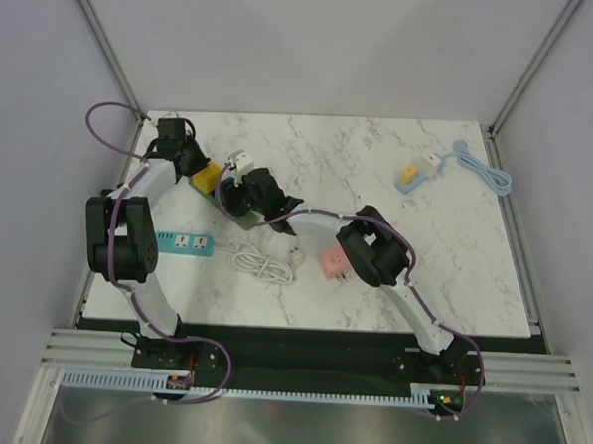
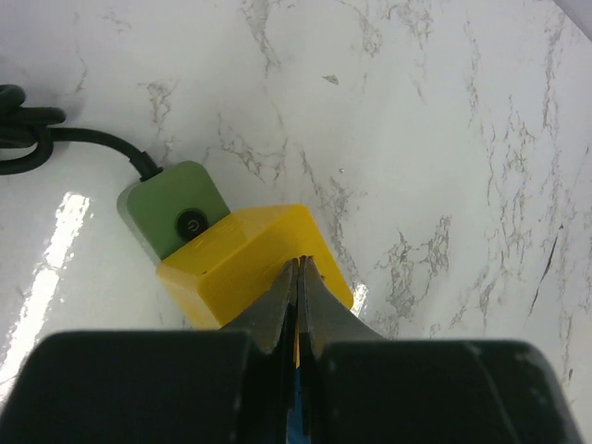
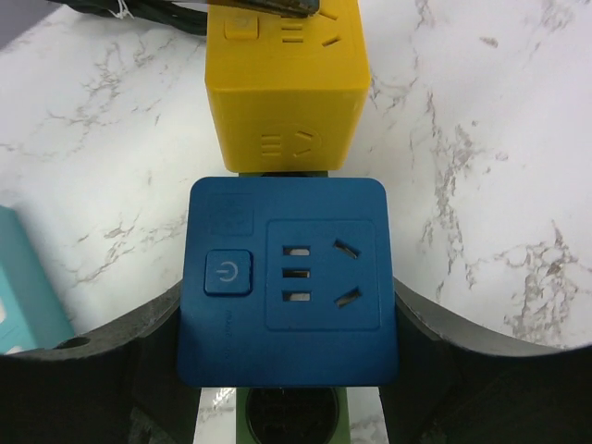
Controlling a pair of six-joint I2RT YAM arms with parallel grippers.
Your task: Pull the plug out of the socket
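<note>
Clamping blue plug block [image 3: 287, 277] in my right end effector [image 3: 287, 335] | yellow socket block [image 3: 287, 92] sat straight ahead, not touching | left end effector [image 2: 298, 277], fingers closed together, rested on it.

- The table top [image 2: 444, 139] is a white marble-look slab with grey veins, polished enough to throw back bright glare.
- The yellow socket cube [image 3: 287, 88] is matt plastic, faintly grainy and dull on every face I can see.
- The blue socket cube [image 3: 287, 282] is smooth matt plastic with a soft, even sheen.
- The green power strip [image 2: 171, 208] is smooth satin plastic.
- Its black cable [image 2: 97, 139] looks rubbery and matt.
</note>
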